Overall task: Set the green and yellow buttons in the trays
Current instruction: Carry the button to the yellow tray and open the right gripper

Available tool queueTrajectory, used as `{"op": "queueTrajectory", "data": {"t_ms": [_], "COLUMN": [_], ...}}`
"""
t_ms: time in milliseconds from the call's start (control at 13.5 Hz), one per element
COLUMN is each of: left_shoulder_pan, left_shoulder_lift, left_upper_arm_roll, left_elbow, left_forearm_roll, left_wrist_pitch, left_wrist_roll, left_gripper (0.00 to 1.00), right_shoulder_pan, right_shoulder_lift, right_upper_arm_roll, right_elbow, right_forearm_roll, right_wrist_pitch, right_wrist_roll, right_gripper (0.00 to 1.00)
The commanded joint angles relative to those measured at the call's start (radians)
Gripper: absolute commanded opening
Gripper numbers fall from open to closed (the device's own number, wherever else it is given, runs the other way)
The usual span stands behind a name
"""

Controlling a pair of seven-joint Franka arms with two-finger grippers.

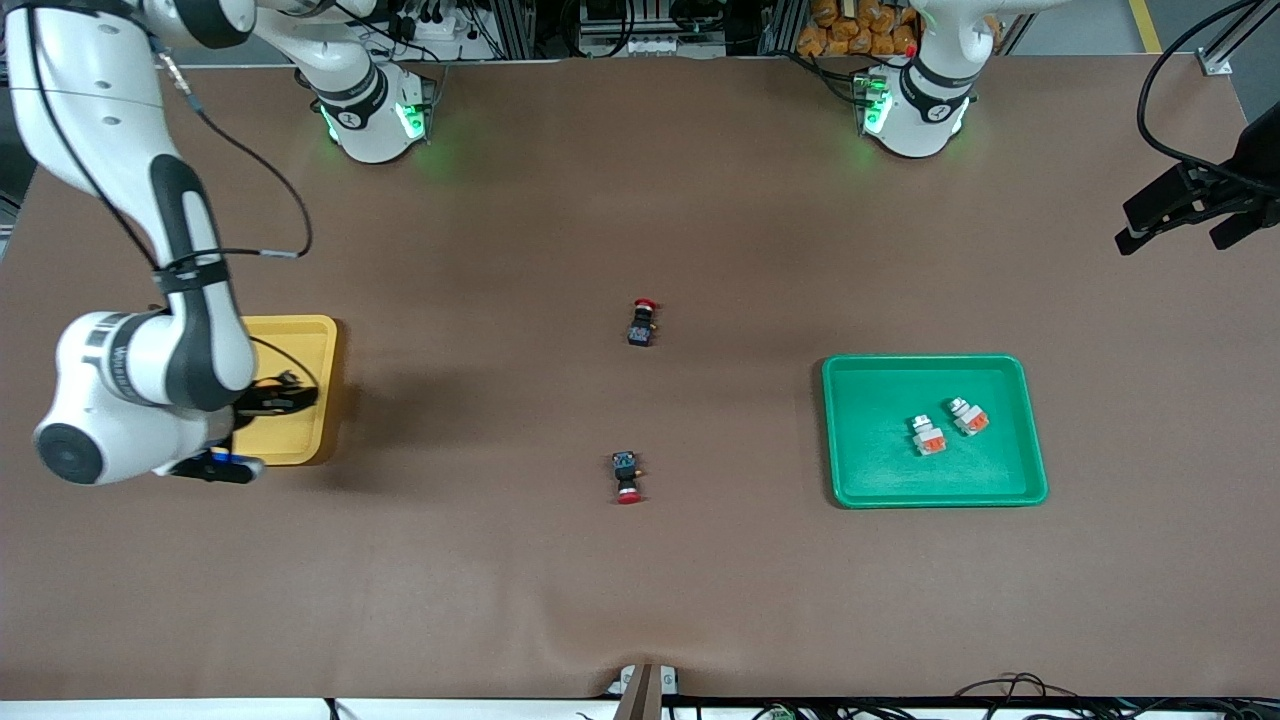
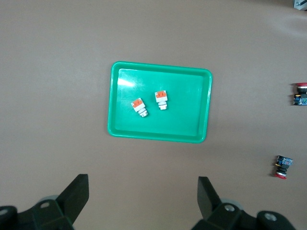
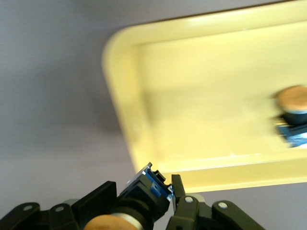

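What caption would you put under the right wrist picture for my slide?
Right gripper carries a yellow-capped button over the yellow tray, where another yellow-capped button already lies.

right gripper (image 3: pixel 144 201) clamped, left gripper (image 2: pixel 144 201) (waiting) agape

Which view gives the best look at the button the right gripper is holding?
The right wrist view: the black-bodied button with its orange-yellow cap sits clamped in the right gripper, at the yellow tray rim. In the front view the arm partly hides it. The left wrist view misses it.

Green tray (image 1: pixel 840 430), yellow tray (image 1: pixel 320 340), brown table (image 1: pixel 640 600)
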State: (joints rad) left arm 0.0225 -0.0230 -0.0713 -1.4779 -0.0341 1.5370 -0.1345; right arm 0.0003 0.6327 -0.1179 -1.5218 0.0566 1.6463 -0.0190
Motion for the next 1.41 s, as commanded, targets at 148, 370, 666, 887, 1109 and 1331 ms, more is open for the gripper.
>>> {"op": "queueTrajectory", "data": {"t_ms": [148, 370, 666, 887, 1109, 1331], "left_shoulder_pan": [0.001, 0.001, 0.001, 0.001, 0.001, 0.001], "left_shoulder_lift": [-0.020, -0.020, -0.020, -0.020, -0.020, -0.020], "left_upper_arm_roll": [0.004, 0.002, 0.002, 0.002, 0.002, 0.004], "left_elbow": [-0.005, -0.005, -0.005, -0.005, -0.005, -0.005], "left_forearm_roll": [-0.007, -0.009, -0.009, -0.009, -0.007, -0.009], "left_wrist_pitch": [-0.006, -0.006, -0.006, -0.006, -0.006, -0.006], "left_wrist_roll": [0.009, 0.009, 0.009, 0.009, 0.009, 0.009], "left_gripper": [1.00, 1.00, 1.00, 1.00, 1.00, 1.00], "right_shoulder_pan": [-0.100, -0.120, -0.111, -0.099, -0.082, -0.028], "right_shoulder_lift": [0.013, 0.015, 0.012, 0.007, 0.007, -0.002], "right_upper_arm_roll": [0.018, 0.020, 0.021, 0.027, 0.027, 0.030], "right_elbow": [-0.098, -0.164, -0.155, -0.077, 0.044, 0.158], "right_forearm_roll": [-0.047, -0.043, -0.021, -0.018, 0.022, 0.029], "right_wrist_pitch": [0.134, 0.208, 0.198, 0.123, 0.021, 0.014], "right_wrist_roll": [-0.117, -0.150, -0.142, -0.139, -0.142, -0.145], "right_gripper": [0.00, 0.07, 1.00, 1.00, 1.00, 1.00]}}
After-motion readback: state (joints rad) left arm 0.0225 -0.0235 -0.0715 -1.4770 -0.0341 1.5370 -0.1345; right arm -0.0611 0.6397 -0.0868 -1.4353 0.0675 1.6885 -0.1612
